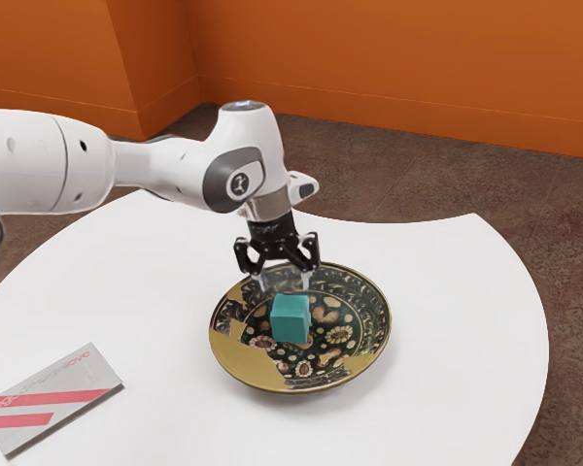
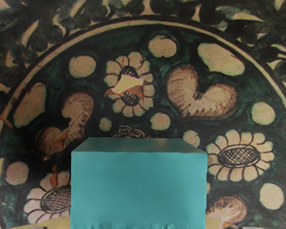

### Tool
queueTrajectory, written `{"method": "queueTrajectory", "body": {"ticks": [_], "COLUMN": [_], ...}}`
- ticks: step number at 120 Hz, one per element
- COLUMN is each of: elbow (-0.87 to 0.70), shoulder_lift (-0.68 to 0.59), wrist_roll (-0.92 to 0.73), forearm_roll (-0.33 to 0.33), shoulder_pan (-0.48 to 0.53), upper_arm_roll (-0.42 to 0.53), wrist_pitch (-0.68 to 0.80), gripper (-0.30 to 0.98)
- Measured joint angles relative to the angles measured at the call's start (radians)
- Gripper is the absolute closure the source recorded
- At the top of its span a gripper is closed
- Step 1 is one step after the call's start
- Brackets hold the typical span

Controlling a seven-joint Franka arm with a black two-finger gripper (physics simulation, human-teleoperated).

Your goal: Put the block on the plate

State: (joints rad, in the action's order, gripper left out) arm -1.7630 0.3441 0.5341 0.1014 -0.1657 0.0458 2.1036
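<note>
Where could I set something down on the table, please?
White tabletop lies bare between the grey-and-red box and the plate, and again past the plate toward the exterior view's right. It is crowded at the plate's middle, where the teal block is, with the claw close above.

Arm [image 1: 73, 160]: extended | wrist [image 1: 268, 206]: bent downward | jaws: spread apart, pointing down
</note>
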Motion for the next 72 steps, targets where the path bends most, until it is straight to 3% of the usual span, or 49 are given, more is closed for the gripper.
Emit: {"method": "queueTrajectory", "body": {"ticks": [27, 48, 72], "elbow": [-0.002, 0.007, -0.055], "shoulder_lift": [-0.058, -0.133, -0.282], "wrist_roll": [0.046, -0.029, -0.116], "forearm_roll": [-0.005, -0.078, -0.161], "shoulder_pan": [-0.007, -0.017, -0.051], "upper_arm_roll": [-0.029, -0.133, -0.177], "wrist_pitch": [-0.009, -0.051, -0.124], "gripper": [0.05, 0.02, 0.01]}}
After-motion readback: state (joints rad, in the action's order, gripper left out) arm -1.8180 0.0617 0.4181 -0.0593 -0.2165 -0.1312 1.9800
